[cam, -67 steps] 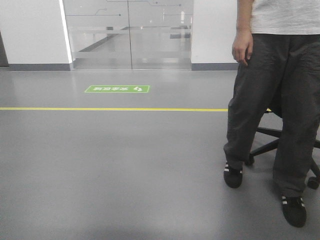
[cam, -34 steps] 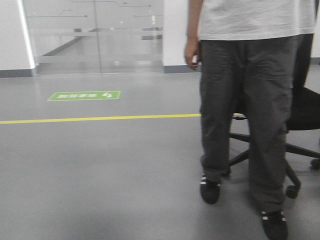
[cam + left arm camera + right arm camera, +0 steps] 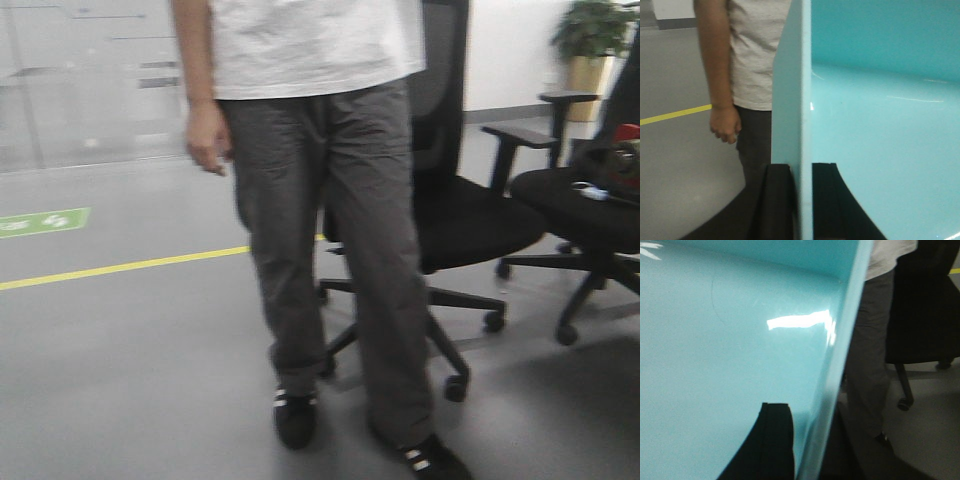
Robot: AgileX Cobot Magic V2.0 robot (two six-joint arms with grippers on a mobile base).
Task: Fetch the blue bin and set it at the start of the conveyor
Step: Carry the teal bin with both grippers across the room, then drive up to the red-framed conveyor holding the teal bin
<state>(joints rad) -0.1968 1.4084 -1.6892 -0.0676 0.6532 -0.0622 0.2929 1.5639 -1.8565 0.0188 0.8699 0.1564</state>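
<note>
My left gripper (image 3: 801, 172) pinches one wall of the blue bin (image 3: 880, 150), a black finger pressed on each side, at the bottom centre of the left wrist view. My right gripper (image 3: 807, 415) clamps another wall the same way, low in its view. The turquoise tub fills most of both wrist views. In the front view, the person (image 3: 320, 200) in grey trousers now stands at centre, a second ago at the right edge. The green floor sign (image 3: 40, 221) has slid to the left edge. Beyond the black office chair (image 3: 470, 225), a second chair (image 3: 590, 210) and a potted plant (image 3: 590, 40) have appeared on the right.
</note>
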